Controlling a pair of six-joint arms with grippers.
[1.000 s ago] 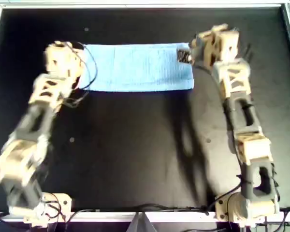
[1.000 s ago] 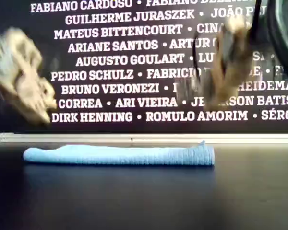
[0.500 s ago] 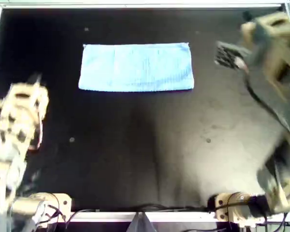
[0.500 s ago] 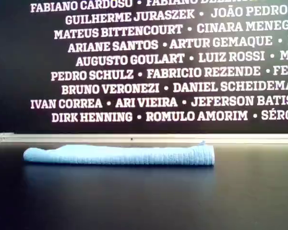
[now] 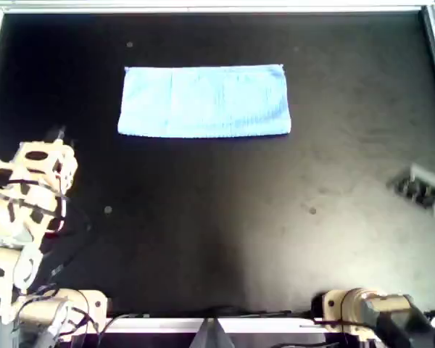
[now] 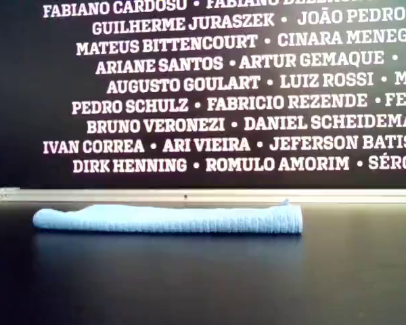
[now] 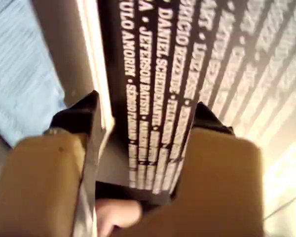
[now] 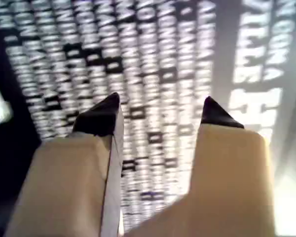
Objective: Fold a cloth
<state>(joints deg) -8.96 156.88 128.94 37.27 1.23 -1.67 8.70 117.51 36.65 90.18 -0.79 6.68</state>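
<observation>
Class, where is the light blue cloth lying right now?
In the overhead view the cloth lies flat on the black table, upper middle, near the far metal rim, untouched by either arm.

cloth: light blue, ribbed | table: black | wall: black, white names

The cloth lies flat on the bench, toward twelve o'clock in the overhead view. One arm sits at eight o'clock, another arm at four o'clock (both well apart from the cloth). In the exterior view the wall of names stands behind the cloth.
</observation>
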